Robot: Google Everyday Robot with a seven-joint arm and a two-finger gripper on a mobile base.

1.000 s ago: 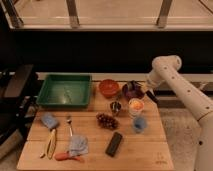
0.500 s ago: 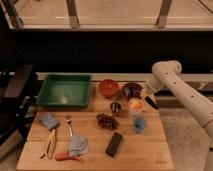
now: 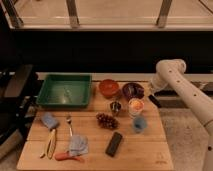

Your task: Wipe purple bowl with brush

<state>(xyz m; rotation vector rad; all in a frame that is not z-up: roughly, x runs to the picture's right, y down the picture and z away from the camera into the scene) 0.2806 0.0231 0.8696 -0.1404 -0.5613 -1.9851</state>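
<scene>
The purple bowl [image 3: 132, 90] sits at the back right of the wooden board [image 3: 150, 150], next to the orange bowl [image 3: 108, 87]. My gripper [image 3: 151, 95] hangs from the white arm just right of the purple bowl, level with its rim, over the board's right edge. It is shut on the brush [image 3: 154, 101], a slim dark piece that sticks out down and to the right below it, with a pale end near the bowl. The brush does not touch the inside of the bowl.
A green tray [image 3: 65, 91] stands at the back left. In front of the bowls are a metal cup [image 3: 115, 106], an orange-white cup [image 3: 135, 105], a light-blue cup [image 3: 139, 123], grapes [image 3: 105, 120] and a black block [image 3: 114, 143]. A fork, cloths and a yellow-handled tool [image 3: 50, 142] lie at the left.
My gripper has come down a little beside the purple bowl's right rim, with the brush in it. Nothing on the board has moved.
</scene>
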